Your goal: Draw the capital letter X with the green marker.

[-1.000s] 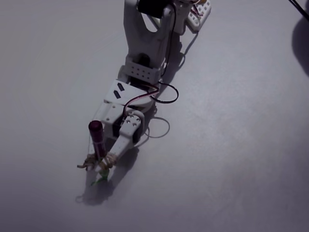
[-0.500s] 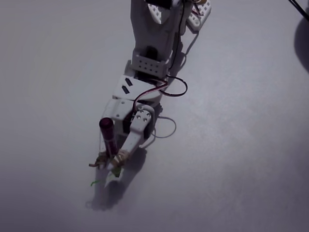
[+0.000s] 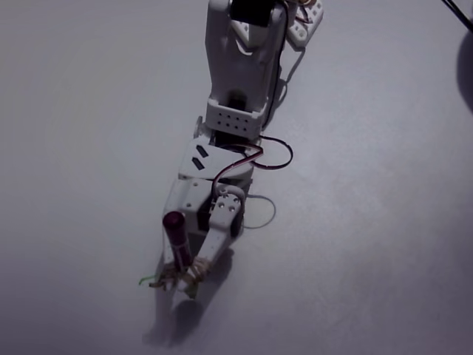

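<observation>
In the fixed view my white arm reaches down from the top edge to the lower middle of the pale surface. My gripper (image 3: 182, 283) is shut on the green marker (image 3: 177, 237), which stands steeply. Its dark magenta rear end points up toward the camera, and its front end is hidden between the fingers at the surface. A short thin light-green stroke (image 3: 148, 280) lies on the surface just left of the gripper. No full cross of the capital letter X shows; the gripper and its shadow cover the surface beneath.
A dark object (image 3: 467, 70) sits at the right edge and a black cable (image 3: 458, 13) crosses the top right corner. The thin shadow of a cable loop (image 3: 264, 214) lies on the surface right of the wrist. A red and black cable (image 3: 277, 148) arcs off the arm.
</observation>
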### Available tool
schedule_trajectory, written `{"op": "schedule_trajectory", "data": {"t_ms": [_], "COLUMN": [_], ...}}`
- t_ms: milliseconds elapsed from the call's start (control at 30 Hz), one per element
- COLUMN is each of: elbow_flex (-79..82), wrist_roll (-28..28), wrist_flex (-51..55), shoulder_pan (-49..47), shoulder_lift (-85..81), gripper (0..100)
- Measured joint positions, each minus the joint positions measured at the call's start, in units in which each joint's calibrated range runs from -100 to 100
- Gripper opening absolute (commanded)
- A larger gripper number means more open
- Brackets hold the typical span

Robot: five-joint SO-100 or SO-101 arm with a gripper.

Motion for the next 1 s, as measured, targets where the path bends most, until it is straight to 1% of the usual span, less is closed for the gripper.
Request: {"op": "schedule_trajectory", "data": {"t_ms": [300, 433, 767, 1000], "elbow_flex": [-0.09, 0.17, 6.47, 11.55], "wrist_roll": [0.93, 1.42, 3.22, 3.17], "wrist_flex": [-0.08, -0.78, -1.17, -1.94], "shoulder_pan": [2.40, 5.08, 10.99, 14.22], "shoulder_lift": [1.63, 1.80, -1.88, -4.79], "gripper": [1, 1, 1, 1]}}
